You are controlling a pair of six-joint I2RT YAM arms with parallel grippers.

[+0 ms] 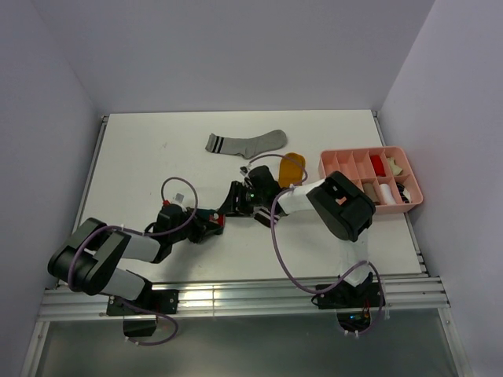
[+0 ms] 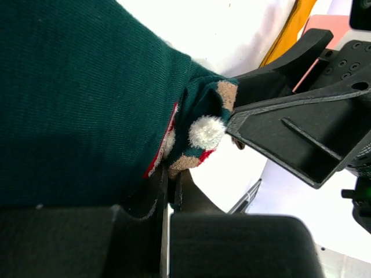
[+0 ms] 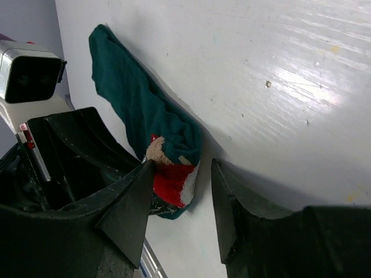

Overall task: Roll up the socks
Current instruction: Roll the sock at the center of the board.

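Note:
The dark teal sock (image 3: 134,98) with red-white print lies on the white table, its printed end folded over (image 3: 174,174). In the left wrist view the teal sock (image 2: 75,98) fills the upper left. My left gripper (image 2: 170,180) is shut on its printed edge. My right gripper (image 3: 179,200) is open, its fingers (image 3: 130,202) on either side of the folded end, the left one touching it. In the top view both grippers, left (image 1: 218,225) and right (image 1: 234,203), meet and hide this sock. The grey sock (image 1: 247,144) lies flat at the back. The mustard-orange sock (image 1: 291,167) lies beside the right arm.
A pink compartment tray (image 1: 338,161) holding small red, white and cream bundles stands at the right edge of the table. The right arm's purple cable (image 1: 279,251) loops over the table in front. The right gripper's fingers (image 2: 290,139) crowd the left wrist view.

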